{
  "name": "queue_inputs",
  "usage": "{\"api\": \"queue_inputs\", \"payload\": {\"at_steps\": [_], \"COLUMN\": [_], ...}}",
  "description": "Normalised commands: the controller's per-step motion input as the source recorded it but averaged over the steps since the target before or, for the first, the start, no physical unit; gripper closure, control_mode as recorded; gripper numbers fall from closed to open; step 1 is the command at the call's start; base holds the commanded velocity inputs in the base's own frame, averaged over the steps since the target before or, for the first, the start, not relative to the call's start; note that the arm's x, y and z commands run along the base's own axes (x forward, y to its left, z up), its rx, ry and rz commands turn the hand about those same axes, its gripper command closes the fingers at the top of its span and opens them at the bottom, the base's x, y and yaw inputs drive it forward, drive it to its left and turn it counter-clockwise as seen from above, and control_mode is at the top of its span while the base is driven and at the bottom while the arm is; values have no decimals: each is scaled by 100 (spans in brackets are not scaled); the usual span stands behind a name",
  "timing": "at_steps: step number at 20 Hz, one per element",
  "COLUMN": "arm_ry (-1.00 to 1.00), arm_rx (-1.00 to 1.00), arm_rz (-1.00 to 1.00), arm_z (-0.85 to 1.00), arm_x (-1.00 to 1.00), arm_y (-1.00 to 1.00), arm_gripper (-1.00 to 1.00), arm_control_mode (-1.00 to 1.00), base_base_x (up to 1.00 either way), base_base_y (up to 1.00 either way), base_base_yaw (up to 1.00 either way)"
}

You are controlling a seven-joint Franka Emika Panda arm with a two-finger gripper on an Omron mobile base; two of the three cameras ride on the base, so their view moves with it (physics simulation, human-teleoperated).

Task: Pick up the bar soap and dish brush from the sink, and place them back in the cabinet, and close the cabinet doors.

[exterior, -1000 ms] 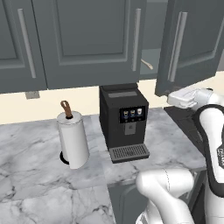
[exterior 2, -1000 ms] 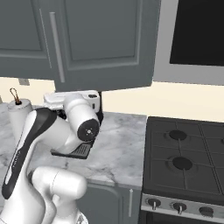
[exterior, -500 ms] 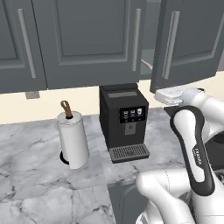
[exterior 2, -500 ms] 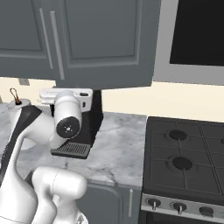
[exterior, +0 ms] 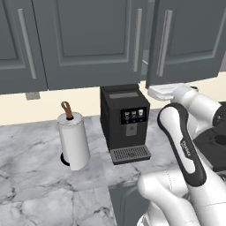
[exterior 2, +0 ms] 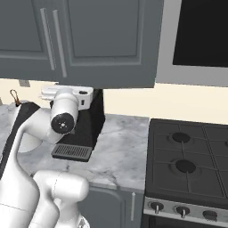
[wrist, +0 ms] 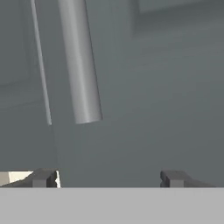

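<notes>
At upper right of the left base frame, the wide, empty claw (wrist: 109,178) faces the cabinet doors (exterior: 185,39); pushing off-centre could slip past the handle (wrist: 81,65).

Raised arm, fingers (wrist: 43,178) wide apart

Cabinet doors (exterior: 183,42) cut off by the top edge; the interior shows as a thin sliver, contents untellable. Silver bar handle (wrist: 80,61) runs off the top in the hand view. Coffee machine (exterior 2: 91,120) only partly hidden behind the arm in the right base view.
</notes>
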Motion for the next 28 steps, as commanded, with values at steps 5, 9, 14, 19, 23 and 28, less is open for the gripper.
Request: {"api": "queue_inputs", "payload": {"at_steps": [5, 9, 14, 19, 23, 28], "arm_ry": [0, 0, 0, 0, 0, 0], "arm_rx": [0, 0, 0, 0, 0, 0], "arm_rz": [-5, -4, -4, -3, -1, 0], "arm_z": [0, 0, 0, 0, 0, 0], "arm_x": [27, 29, 28, 28, 23, 16], "arm_y": [6, 10, 14, 15, 12, 11], "arm_gripper": [-100, -100, -100, -100, -100, -100], "arm_control_mode": [-100, -100, -100, -100, -100, -100], "base_base_x": [0, 0, 0, 0, 0, 0], "base_base_y": [0, 0, 0, 0, 0, 0], "base_base_yaw": [0, 0, 0, 0, 0, 0]}}
